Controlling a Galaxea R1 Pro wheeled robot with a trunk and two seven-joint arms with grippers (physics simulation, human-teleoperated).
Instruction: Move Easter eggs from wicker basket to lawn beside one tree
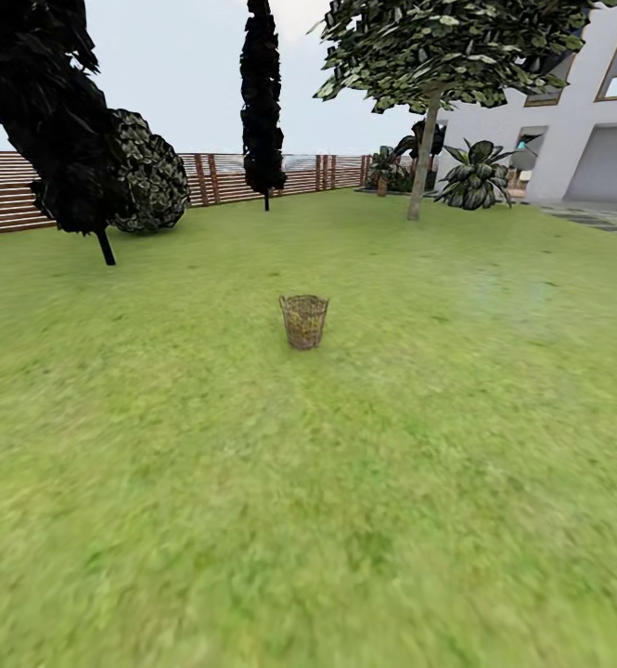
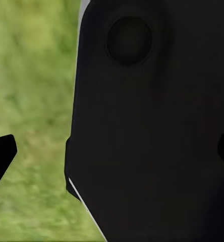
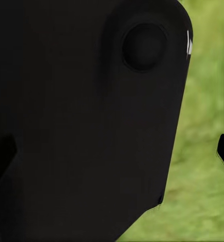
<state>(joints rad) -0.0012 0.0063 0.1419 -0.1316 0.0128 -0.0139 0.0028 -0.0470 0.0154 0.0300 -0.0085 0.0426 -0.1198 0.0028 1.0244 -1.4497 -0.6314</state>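
No legible text, label, brand mark, number or sign is present in any view. The wooden fence (image 1: 11, 190) along the far edge of the lawn (image 1: 308, 520) carries plain slats only. The white house (image 1: 568, 139) at the far right corner shows bare walls; any small marking there may be lost to blur. The wicker basket (image 1: 303, 321) bears no tag.

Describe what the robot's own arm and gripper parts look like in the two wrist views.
In both wrist views, a large glossy black rounded body with a round recess near one end blocks much of the lawn. Thin white edges line it. Black finger tips poke in at the frame sides. No cables or markings are visible.
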